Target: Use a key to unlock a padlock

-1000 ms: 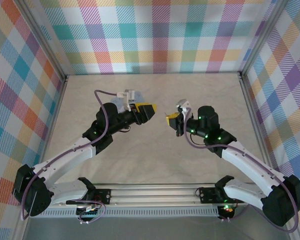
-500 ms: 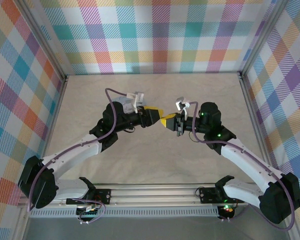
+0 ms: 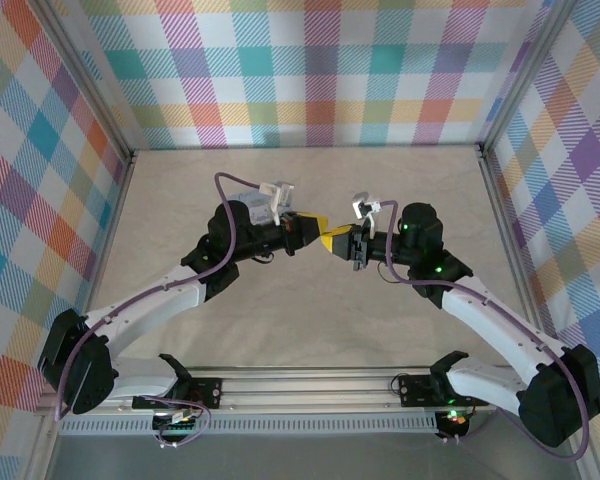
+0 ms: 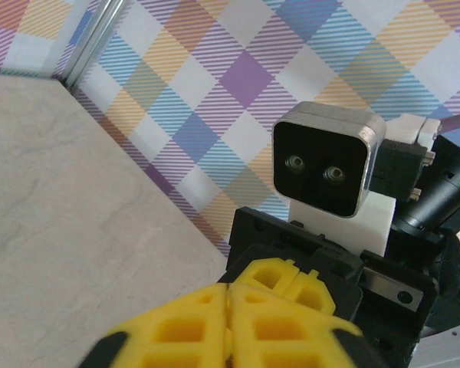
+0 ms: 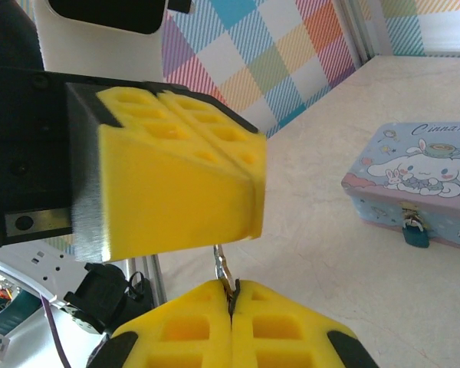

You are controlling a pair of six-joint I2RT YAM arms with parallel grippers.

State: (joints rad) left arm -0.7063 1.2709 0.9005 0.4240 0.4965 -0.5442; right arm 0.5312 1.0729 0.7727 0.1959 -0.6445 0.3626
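Note:
In the top external view my left gripper (image 3: pixel 314 229) and right gripper (image 3: pixel 337 243) meet tip to tip above the table's middle. In the right wrist view my right gripper (image 5: pixel 231 295) is shut on the key (image 5: pixel 224 267), a thin metal sliver sticking up from its pads. The key's upper end runs up to the underside of the left gripper's yellow fingers (image 5: pixel 176 184), which are pressed together; whether they pinch it I cannot tell. The left gripper (image 4: pixel 230 318) shows its pads closed. The small teal padlock (image 5: pixel 416 233) hangs on the front of the tin box (image 5: pixel 425 172).
The pale blue cartoon tin box (image 3: pixel 240 204) lies on the table beneath the left arm's wrist. Plaid walls enclose the beige table (image 3: pixel 310 330) on three sides. The right wrist camera housing (image 4: pixel 327 159) faces the left gripper closely.
The two grippers came together tip to tip from a gap apart. The left gripper's jaws went from open to shut at the key's free end. The right gripper kept its hold.

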